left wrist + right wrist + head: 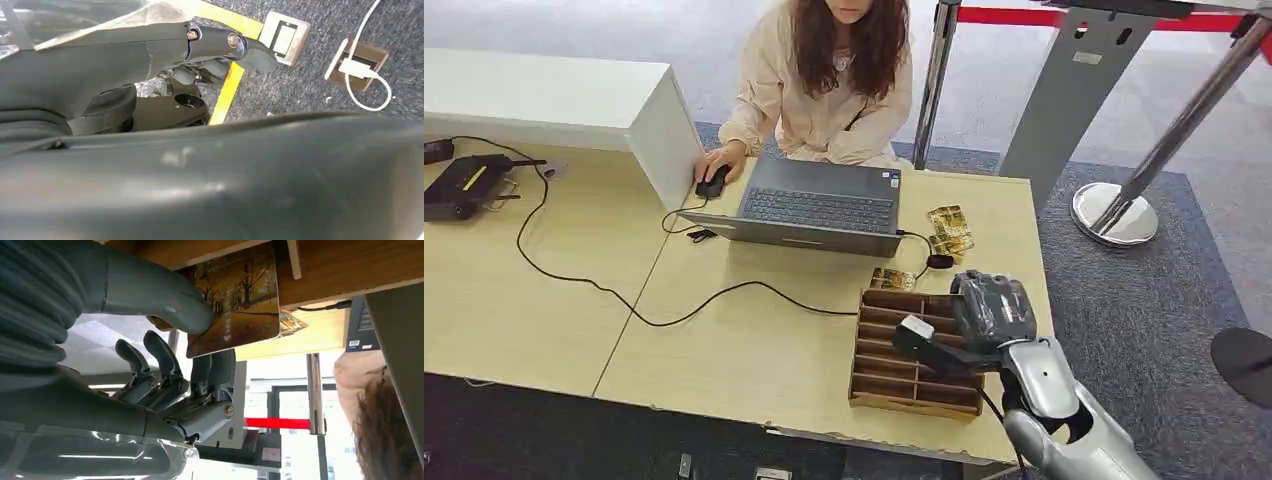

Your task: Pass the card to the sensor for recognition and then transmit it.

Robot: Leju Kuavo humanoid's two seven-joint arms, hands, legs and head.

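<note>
right wrist view: right hand [165, 340] pinches card [235, 300] above wooden organizer [914, 350].

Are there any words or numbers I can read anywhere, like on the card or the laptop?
None can be read.
Card pinched by the right hand: small pale print under the tree picture, too blurred to read.
Laptop: a small blue sticker near the keys, too small to read.
Cards on the table: golden pictures, no legible text.
Grey post: a small plate, too small to read.
</note>
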